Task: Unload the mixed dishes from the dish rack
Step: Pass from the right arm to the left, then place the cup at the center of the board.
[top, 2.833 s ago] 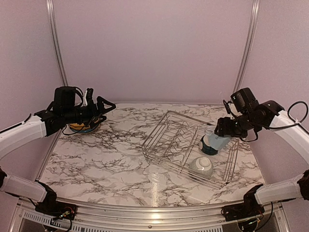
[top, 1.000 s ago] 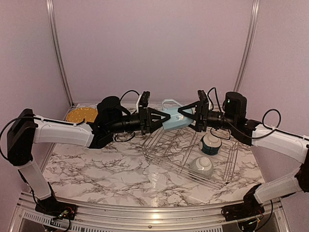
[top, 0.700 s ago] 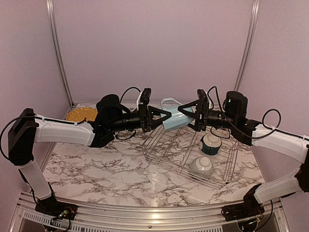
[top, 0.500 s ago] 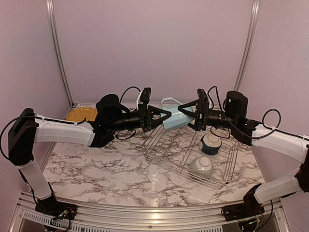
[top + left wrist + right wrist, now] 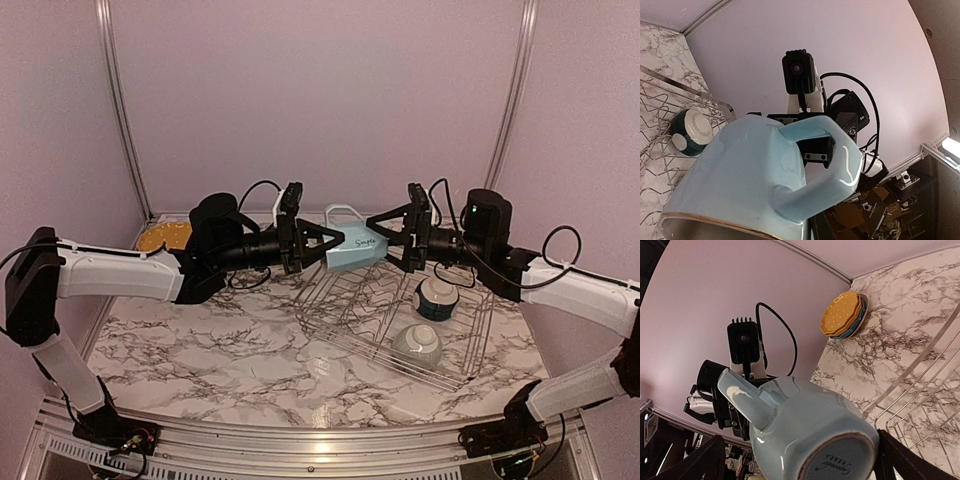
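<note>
- My left hand (image 5: 322, 245) is clamped on the mouth end of the light blue mug (image 5: 352, 245), as far as I can judge from above. My own wrist view shows only the rim close under the lens and the handle (image 5: 815, 165), not my fingertips.
- My right hand (image 5: 383, 236) faces me at the mug's base. Its fingers (image 5: 912, 462) are spread wider than the base, with a gap on one side, so I take the weight to be mine alone.
- The mug lies on its side in the air between the two hands.
- To do this well, I should draw straight back along the mug's length until the base is out from between those open fingers, and only then turn.
- A grip on the rim is thin, so I should move slowly and without swinging.
- Below us sits the dish rack (image 5: 340, 330), with one small dark-and-white bowl and one plain pale bowl under my right arm.
- Behind my left wrist, by the wall, a stack of plates (image 5: 842, 315) rests on the table (image 5: 200, 340). I would right the mug and lower it beside them, not touching.
</note>
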{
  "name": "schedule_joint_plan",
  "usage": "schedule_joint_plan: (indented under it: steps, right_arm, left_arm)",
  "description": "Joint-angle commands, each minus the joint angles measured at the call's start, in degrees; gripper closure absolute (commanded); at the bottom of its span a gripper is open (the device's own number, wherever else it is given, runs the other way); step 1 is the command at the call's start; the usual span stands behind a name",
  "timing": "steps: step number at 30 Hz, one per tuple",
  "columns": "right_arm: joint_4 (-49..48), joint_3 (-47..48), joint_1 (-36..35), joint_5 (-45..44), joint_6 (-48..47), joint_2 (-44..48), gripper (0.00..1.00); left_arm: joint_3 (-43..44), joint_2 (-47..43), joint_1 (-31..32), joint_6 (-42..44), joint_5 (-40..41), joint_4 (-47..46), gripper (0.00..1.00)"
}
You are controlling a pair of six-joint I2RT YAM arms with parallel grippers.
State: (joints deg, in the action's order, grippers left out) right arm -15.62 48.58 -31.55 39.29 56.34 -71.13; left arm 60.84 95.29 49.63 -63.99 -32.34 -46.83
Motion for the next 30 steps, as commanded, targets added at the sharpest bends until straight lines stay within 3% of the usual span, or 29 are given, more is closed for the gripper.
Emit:
schedule_joint_plan:
  steps: [1, 5, 10, 14, 24, 30]
  right_arm:
    - [-0.9, 0.54, -0.18, -1.24, -1.45, 0.92, 0.01]
    - [4.13, 1.86, -0.09, -4.05, -4.3, 1.99, 0.02]
    - [18.08, 6.63, -0.05, -9.84, -11.62, 2.43, 0.02]
    - [23.74, 8.67, -0.07, -12.89, -14.84, 2.88, 0.02]
    - [30.05, 11.19, -0.07, -16.21, -17.92, 3.3, 0.01]
    - [34.49, 13.29, 0.01, -19.23, -19.87, 3.37, 0.01]
  left_arm:
    - [-0.98, -5.01, -1.59, 1.7, 1.55, -0.45, 1.0]
    - [-1.33, -8.16, -2.86, 5.4, 3.85, 8.25, 1.0]
    - [2.58, -12.57, -3.97, 16.72, 14.04, 33.16, 1.0]
    - [5.65, -14.78, -4.82, 23.42, 23.68, 48.74, 1.0]
    - [9.49, -15.6, -8.89, 26.88, 42.04, 69.86, 1.0]
    - [14.07, -10.77, -12.67, 31.22, 44.3, 77.42, 1.0]
